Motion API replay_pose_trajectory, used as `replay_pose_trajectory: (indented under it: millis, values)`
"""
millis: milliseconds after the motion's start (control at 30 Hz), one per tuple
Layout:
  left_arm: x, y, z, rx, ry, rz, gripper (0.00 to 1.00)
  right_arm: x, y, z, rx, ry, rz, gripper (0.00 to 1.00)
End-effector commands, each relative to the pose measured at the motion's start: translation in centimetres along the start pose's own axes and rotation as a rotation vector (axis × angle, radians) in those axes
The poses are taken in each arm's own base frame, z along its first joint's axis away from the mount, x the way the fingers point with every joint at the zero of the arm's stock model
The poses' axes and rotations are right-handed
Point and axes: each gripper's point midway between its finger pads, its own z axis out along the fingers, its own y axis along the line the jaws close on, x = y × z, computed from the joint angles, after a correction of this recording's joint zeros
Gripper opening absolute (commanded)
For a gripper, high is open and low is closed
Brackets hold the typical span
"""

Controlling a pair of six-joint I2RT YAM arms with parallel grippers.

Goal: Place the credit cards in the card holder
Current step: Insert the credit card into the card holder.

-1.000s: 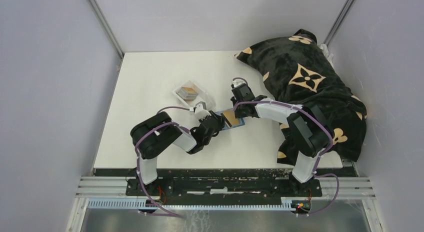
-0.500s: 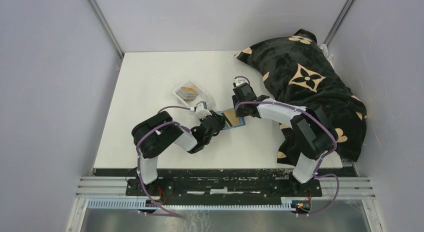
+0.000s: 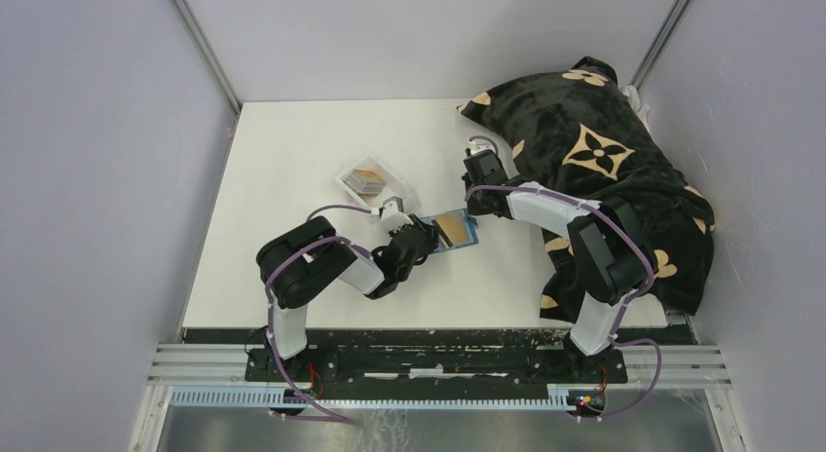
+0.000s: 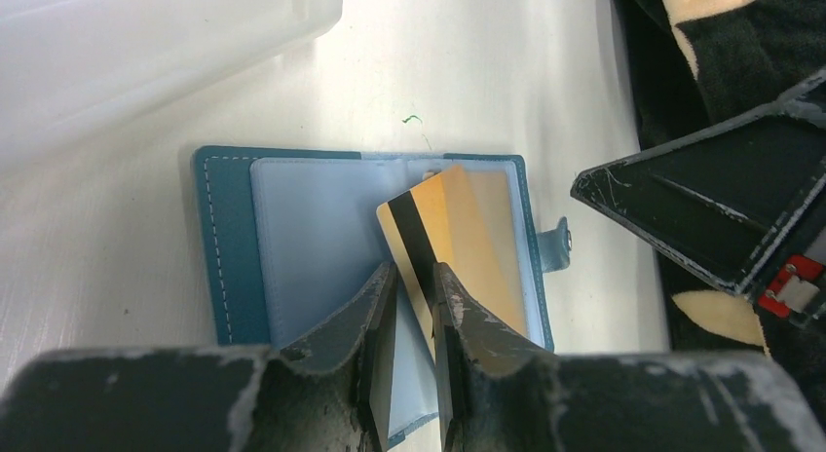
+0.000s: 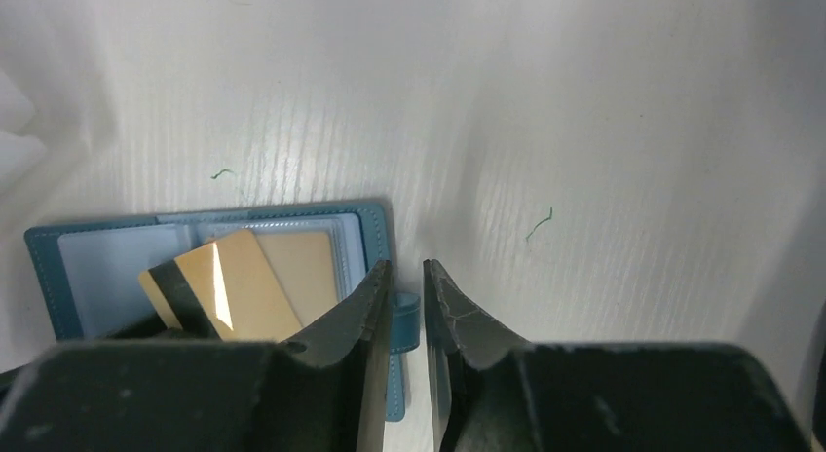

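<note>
The teal card holder [image 3: 471, 240] [image 4: 229, 247] [image 5: 44, 272] lies open on the white table. A gold credit card [image 3: 450, 224] [image 4: 458, 228] [image 5: 234, 286] with a black stripe rests slanted on its clear sleeves. My left gripper [image 3: 431, 237] [image 4: 414, 269] is shut on that card's near edge. Another tan card [image 5: 307, 262] sits in the right-hand sleeve. My right gripper [image 3: 473, 213] [image 5: 407, 265] is at the holder's right edge, jaws a narrow gap apart. The snap tab [image 5: 405, 320] shows in that gap; whether it is pinched is unclear.
A clear plastic tray [image 3: 388, 168] [image 4: 146, 43] holding more cards [image 3: 366, 177] stands just beyond the left gripper. A black plush cushion with tan flowers [image 3: 594, 150] [image 4: 701, 43] covers the table's right side, close behind the right arm.
My right gripper has drawn back to the right, off the holder's sleeves, uncovering the gold card. Its jaws widened briefly and narrowed again. The left gripper has stayed put.
</note>
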Motion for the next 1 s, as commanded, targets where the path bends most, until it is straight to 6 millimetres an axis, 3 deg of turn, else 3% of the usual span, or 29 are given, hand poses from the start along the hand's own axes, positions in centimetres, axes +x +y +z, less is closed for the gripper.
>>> replay_pose_trajectory:
  millis: [0, 300, 533, 967]
  values:
    - [-1.5, -1.2, 0.3, 0.025, -0.043, 0.045, 0.27, -1.9, 0.3, 0.7, -0.014, -0.031, 0.027, 0.22]
    - [-2.0, -2.0, 0.6, 0.037, -0.059, 0.059, 0.27, -0.2, 0.3, 2.3, -0.022, 0.033, 0.028, 0.13]
    - [-2.5, -2.7, 0.9, 0.051, -0.077, 0.086, 0.28, 0.6, 0.7, 2.8, -0.042, 0.056, 0.032, 0.11]
    - [-0.8, -3.3, 2.2, 0.067, 0.010, 0.134, 0.28, 0.8, 1.5, 2.9, -0.084, 0.070, 0.041, 0.10]
